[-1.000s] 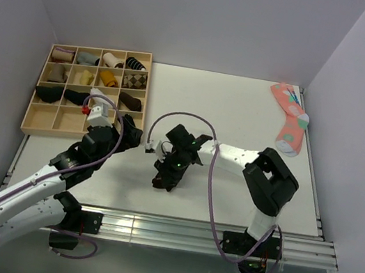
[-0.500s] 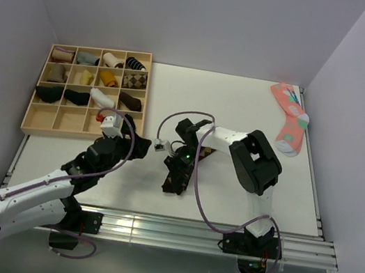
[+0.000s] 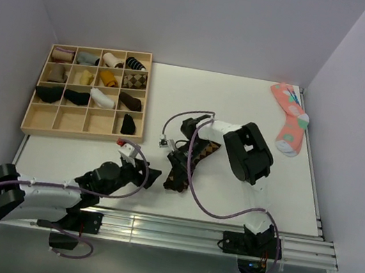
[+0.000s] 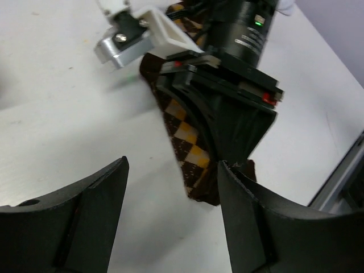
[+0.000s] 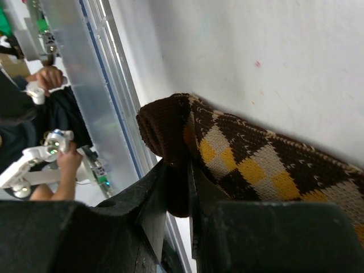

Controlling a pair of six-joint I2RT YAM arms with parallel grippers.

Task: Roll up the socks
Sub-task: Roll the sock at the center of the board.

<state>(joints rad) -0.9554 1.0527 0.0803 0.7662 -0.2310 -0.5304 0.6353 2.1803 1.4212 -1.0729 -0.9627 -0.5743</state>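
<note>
The dark brown sock (image 3: 203, 152) with orange-tan argyle diamonds lies stretched on the white table, running down-left from under the right arm. My right gripper (image 3: 174, 180) is shut on the sock's near, folded end; the right wrist view shows the jaws (image 5: 188, 190) pinching the brown knit (image 5: 256, 165). My left gripper (image 3: 152, 175) hovers low over the table just left of that end, open and empty. In the left wrist view its fingers (image 4: 172, 168) straddle bare table, with the sock (image 4: 186, 142) and the right gripper (image 4: 233, 108) just ahead.
A wooden divided tray (image 3: 27, 125) with several rolled socks stands at the far left. A pink sock with teal patches (image 3: 290, 120) lies at the far right. The table's near edge rail (image 3: 166, 227) runs just on the near side of both grippers.
My left arm has swung from beside the tray down over the table, toward the sock's near end. The right arm has folded tighter over the sock, its gripper still shut on the sock.
</note>
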